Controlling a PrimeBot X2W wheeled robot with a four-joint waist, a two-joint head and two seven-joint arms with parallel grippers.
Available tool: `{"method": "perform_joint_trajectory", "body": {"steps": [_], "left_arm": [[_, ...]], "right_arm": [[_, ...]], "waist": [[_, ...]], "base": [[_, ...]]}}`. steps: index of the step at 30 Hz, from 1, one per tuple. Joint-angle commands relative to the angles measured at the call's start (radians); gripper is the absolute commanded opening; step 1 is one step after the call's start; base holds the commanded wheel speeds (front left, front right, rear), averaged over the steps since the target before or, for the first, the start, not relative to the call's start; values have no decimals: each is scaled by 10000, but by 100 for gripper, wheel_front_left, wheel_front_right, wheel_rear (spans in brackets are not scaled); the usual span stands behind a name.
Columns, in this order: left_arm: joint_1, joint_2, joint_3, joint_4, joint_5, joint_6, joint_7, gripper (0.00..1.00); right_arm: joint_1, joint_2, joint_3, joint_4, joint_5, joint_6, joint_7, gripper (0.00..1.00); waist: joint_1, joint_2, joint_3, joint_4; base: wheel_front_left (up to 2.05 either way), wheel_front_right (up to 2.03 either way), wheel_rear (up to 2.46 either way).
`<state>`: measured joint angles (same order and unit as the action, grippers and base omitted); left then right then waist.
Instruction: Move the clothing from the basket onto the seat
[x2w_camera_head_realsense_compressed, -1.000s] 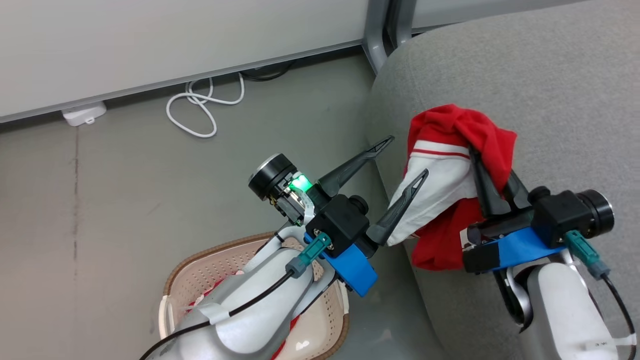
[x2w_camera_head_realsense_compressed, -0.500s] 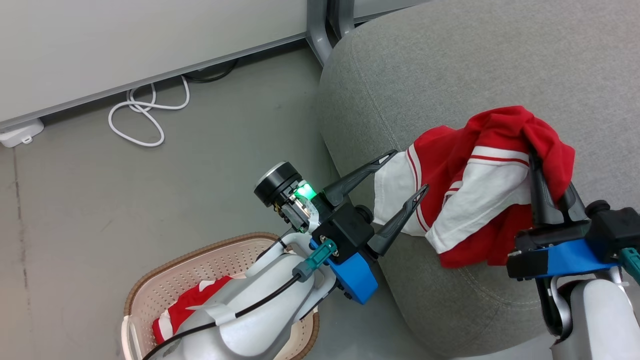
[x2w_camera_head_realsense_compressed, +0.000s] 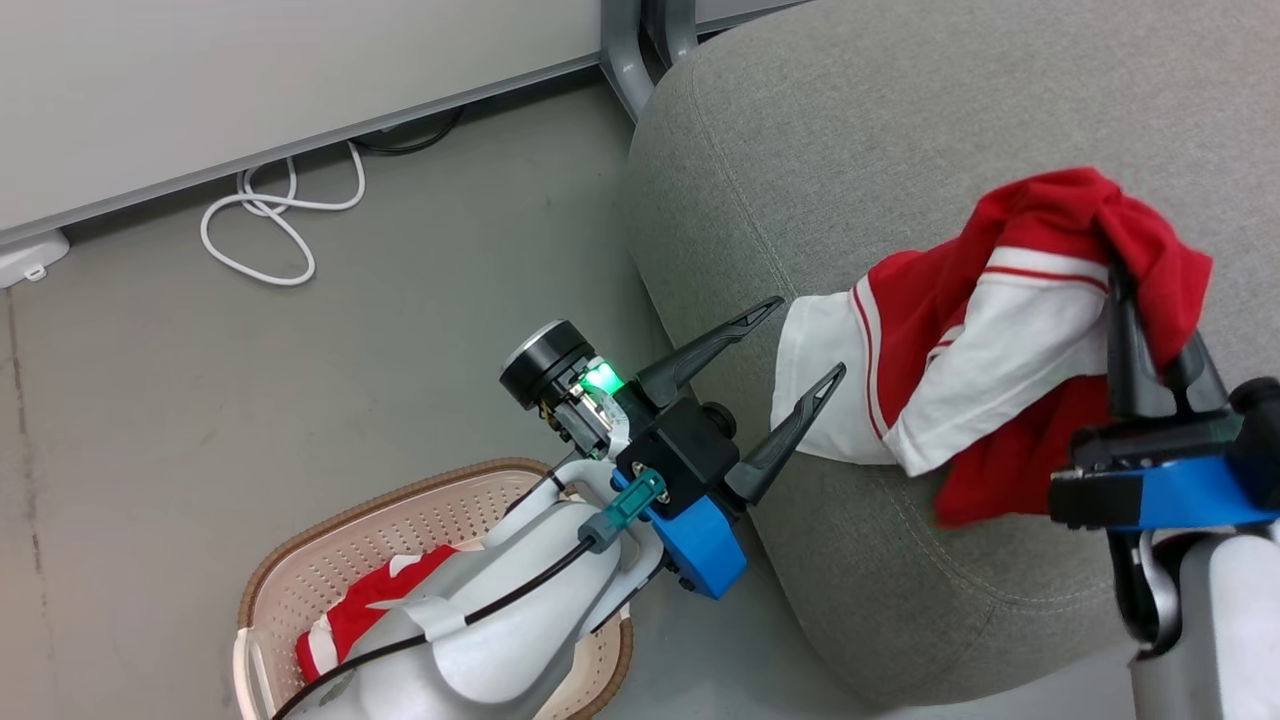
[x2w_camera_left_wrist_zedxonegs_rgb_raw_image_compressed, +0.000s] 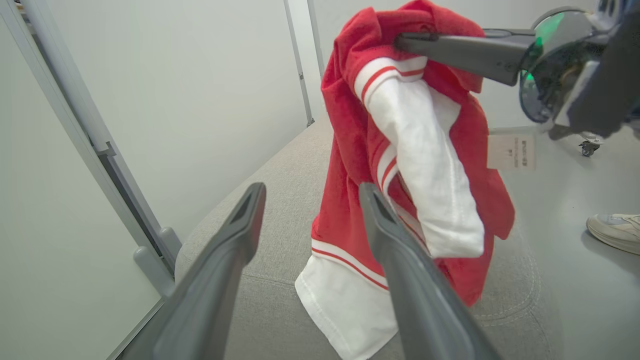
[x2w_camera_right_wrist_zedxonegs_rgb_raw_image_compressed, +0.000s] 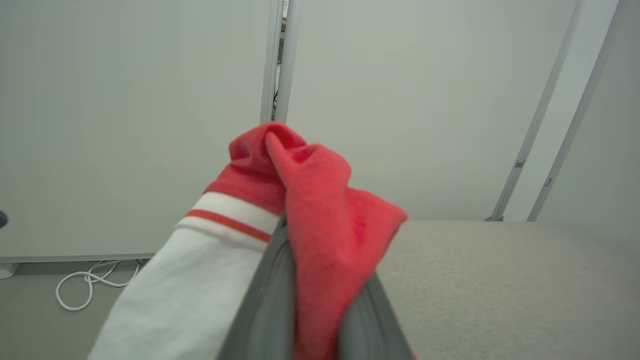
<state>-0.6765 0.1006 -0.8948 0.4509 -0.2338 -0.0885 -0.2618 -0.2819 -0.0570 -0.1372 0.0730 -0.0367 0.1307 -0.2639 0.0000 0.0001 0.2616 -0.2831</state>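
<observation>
One red garment with white panels hangs over the grey seat, its low white hem lying on the cushion near the front edge. My right gripper is shut on its bunched top; in the right wrist view the cloth is pinched between the fingers. My left gripper is open just left of the hem, with nothing between its fingers. The second red garment lies in the cream basket on the floor, partly hidden by my left forearm.
A coiled white cable lies on the grey floor by the wall. A grey metal post stands behind the seat's corner. A person's pale shoe shows on the floor in the left wrist view.
The head camera has turned toward the seat. My right gripper has carried the garment further right over the cushion, and the hem now trails on it. The left gripper stays open.
</observation>
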Motion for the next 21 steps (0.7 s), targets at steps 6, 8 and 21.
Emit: {"method": "perform_joint_trajectory", "body": {"steps": [6,8,21], "left_arm": [[-330,123,24,-1,-56,61,-36,100],[-398,154,4,-27,-19,64,-30,100],[-1220,310,-73,-214,235,31,116,100]], "right_arm": [[-1427,-444,-274,-372,-33,1,-10,0],[-1951,-621,-375,-416,13,1,-10,0],[-4858,-2225,-1567,-371,175,1,-8,0]], "waist": [[0,-1,381,129],[0,-1,568,192],[0,-1,2228,784]], "base": [[0,0,0],[0,0,0],[0,0,0]]}}
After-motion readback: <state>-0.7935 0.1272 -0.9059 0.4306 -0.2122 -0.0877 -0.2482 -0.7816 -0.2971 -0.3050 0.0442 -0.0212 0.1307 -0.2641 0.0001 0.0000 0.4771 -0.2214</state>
